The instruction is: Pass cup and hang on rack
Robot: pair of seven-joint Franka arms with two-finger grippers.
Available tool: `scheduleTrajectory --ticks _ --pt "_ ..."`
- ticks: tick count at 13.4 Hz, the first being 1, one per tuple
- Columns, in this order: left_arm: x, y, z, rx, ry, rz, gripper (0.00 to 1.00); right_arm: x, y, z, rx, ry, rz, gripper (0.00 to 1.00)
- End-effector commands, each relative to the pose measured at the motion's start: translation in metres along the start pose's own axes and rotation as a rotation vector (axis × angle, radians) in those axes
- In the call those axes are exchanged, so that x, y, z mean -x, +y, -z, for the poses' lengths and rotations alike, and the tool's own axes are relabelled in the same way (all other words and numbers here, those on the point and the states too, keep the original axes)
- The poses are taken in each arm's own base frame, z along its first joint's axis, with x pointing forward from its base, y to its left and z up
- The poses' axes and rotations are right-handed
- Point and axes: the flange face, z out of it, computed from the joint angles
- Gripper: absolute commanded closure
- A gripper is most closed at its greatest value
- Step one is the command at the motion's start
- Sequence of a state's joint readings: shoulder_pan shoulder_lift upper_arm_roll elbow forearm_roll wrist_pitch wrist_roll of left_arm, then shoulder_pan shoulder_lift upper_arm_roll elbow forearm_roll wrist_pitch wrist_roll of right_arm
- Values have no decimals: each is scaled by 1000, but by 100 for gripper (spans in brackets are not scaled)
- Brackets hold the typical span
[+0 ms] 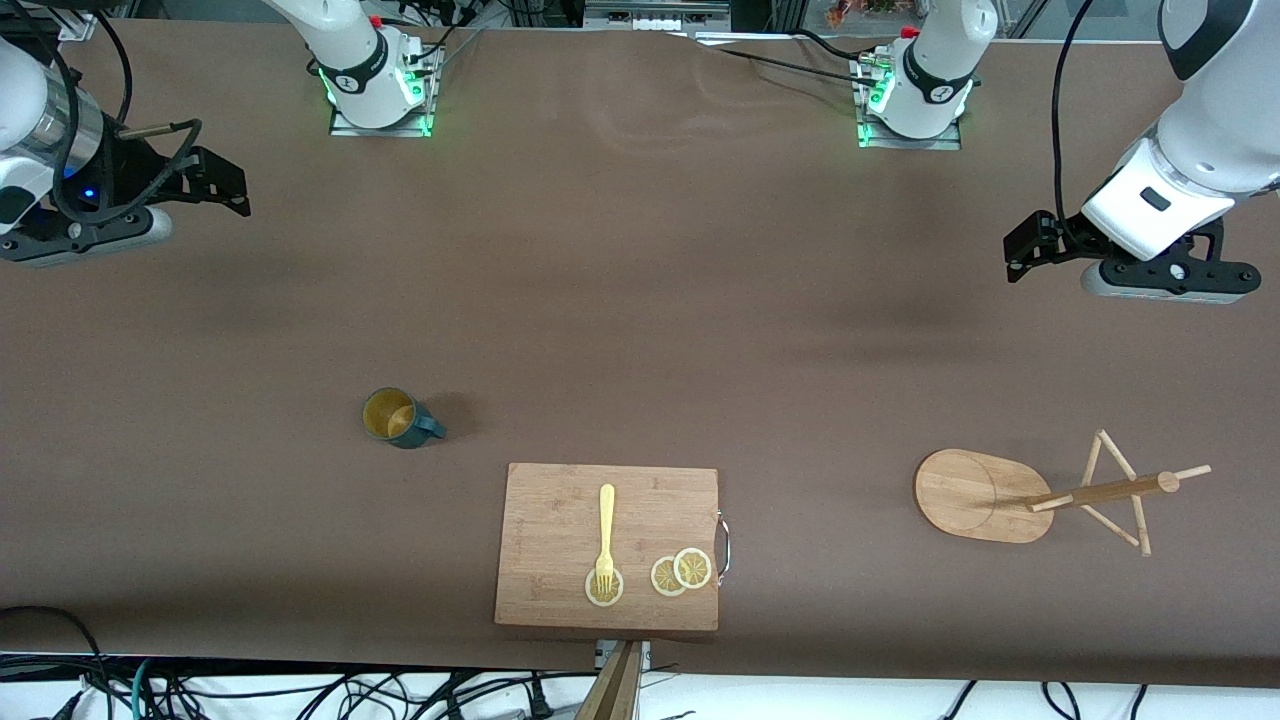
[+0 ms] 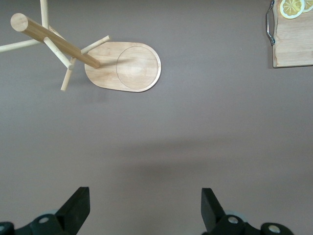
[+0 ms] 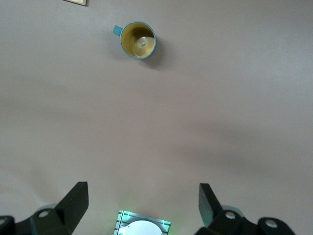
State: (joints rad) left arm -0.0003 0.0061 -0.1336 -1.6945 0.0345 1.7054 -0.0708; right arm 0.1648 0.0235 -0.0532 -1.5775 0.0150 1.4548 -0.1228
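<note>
The dark teal cup (image 1: 400,417) with a yellow inside stands upright on the brown table, its handle toward the left arm's end. It also shows in the right wrist view (image 3: 138,40). The wooden rack (image 1: 985,495) stands on its oval base near the left arm's end, with pole and pegs bare. It also shows in the left wrist view (image 2: 129,67). My right gripper (image 1: 225,185) (image 3: 143,193) is open and empty, up in the air at the right arm's end, apart from the cup. My left gripper (image 1: 1030,245) is open and empty, up over the table at the left arm's end (image 2: 145,196).
A wooden cutting board (image 1: 560,500) lies between cup and rack, nearer the front camera, with a yellow fork (image 1: 606,535) and lemon slices (image 1: 682,572) on it. Its corner shows in the left wrist view (image 2: 293,44). The arm bases (image 1: 375,85) stand along the table's edge farthest from the camera.
</note>
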Motion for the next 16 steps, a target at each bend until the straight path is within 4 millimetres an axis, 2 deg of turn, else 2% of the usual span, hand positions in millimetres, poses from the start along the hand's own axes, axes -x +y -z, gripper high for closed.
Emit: scheduleTrajectory --ticks 1,12,16 --pt "1 0 10 10 2 -15 0 -1 -5 3 19 5 -17 0" --pt "1 4 10 5 3 -20 0 -1 12 6 66 21 -50 0" --pt "1 5 10 4 3 -22 0 -4 17 -1 38 6 -51 0"
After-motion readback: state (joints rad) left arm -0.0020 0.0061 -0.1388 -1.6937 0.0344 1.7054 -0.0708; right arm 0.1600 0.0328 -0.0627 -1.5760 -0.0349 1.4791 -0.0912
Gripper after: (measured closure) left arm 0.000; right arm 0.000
